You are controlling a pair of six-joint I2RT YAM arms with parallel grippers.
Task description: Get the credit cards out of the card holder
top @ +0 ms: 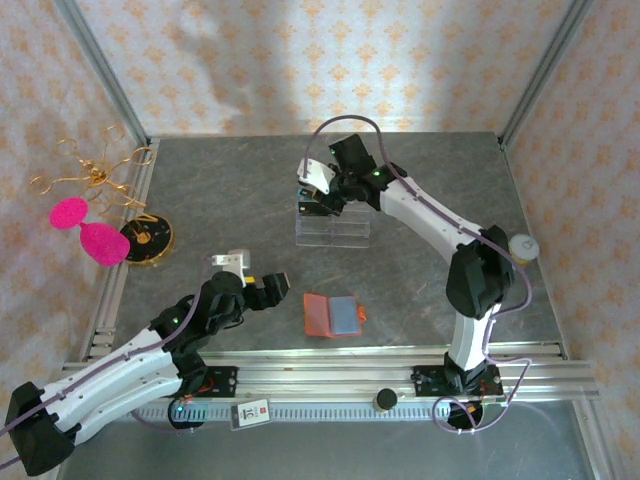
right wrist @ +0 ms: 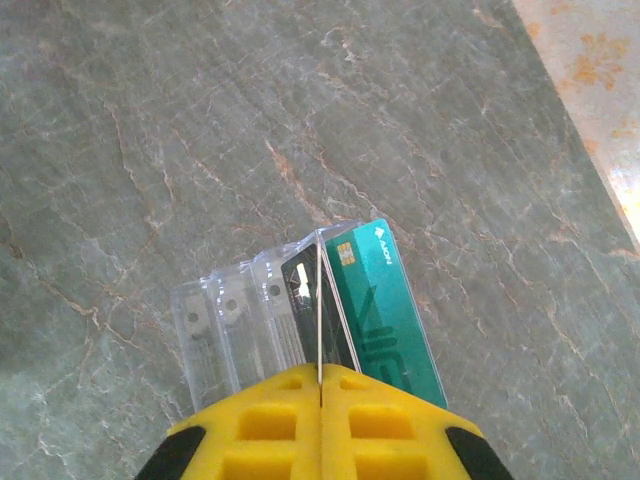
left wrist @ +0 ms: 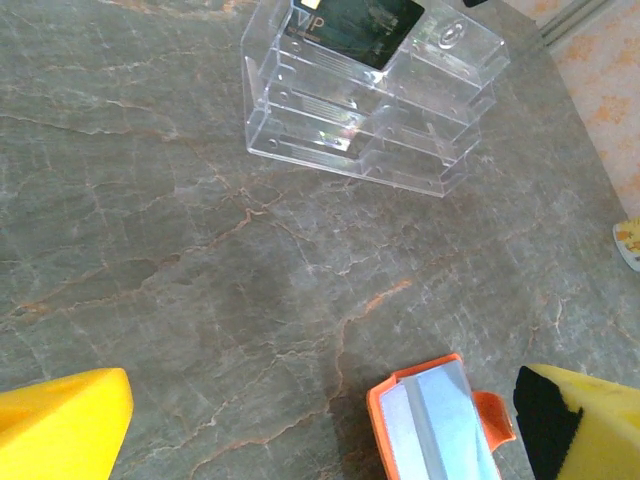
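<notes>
The orange-red card holder (top: 332,314) lies open on the table, grey inner panel up. In the left wrist view the card holder (left wrist: 435,425) sits between the wide-apart yellow fingers, close to the right one (left wrist: 590,420). My left gripper (top: 268,289) (left wrist: 330,440) is open and holds nothing. My right gripper (top: 312,200) (right wrist: 320,385) hovers over the clear acrylic rack (top: 335,230) and is shut on a thin credit card (right wrist: 319,310) seen edge-on. A teal-green credit card (right wrist: 385,310) stands just right of it. A dark card (right wrist: 300,295) stands in the rack (right wrist: 230,320).
A gold wire ornament (top: 95,170), pink pads (top: 85,225) and a dark round disc (top: 148,238) sit at the left edge. A small white round object (top: 522,247) lies at the right. Metal rails (top: 330,365) run along the near edge.
</notes>
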